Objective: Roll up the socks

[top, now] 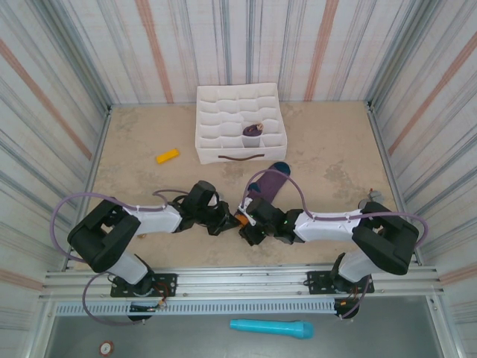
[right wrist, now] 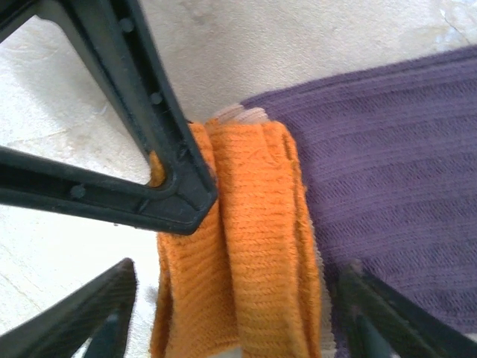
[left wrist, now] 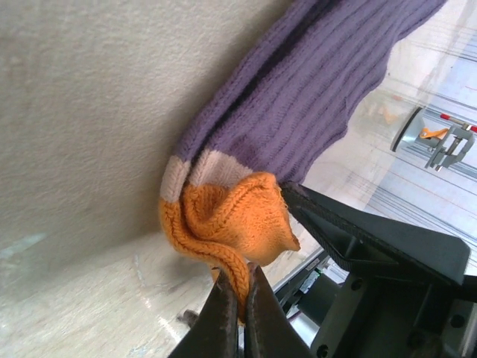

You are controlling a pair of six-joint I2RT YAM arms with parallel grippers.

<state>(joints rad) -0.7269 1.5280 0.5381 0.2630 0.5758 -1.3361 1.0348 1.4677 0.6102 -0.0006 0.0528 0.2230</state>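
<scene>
Socks (left wrist: 298, 97) cuff pinched tight in left gripper (left wrist: 240, 317), right gripper (right wrist: 238, 298) spread wide astride same orange cuff, purple body lying flat on table (top: 343, 149) between both arms, just in front of white divided box (top: 216, 112), teal toe toward it.

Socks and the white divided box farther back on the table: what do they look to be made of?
The socks look like soft ribbed knit, matte: ribs run along the purple body, and the orange cuff shows fine knit rows and folds limply. The white box looks like stiff fabric-covered or card panels, matte, with thin dividers; the top view is too distant to tell which.
</scene>
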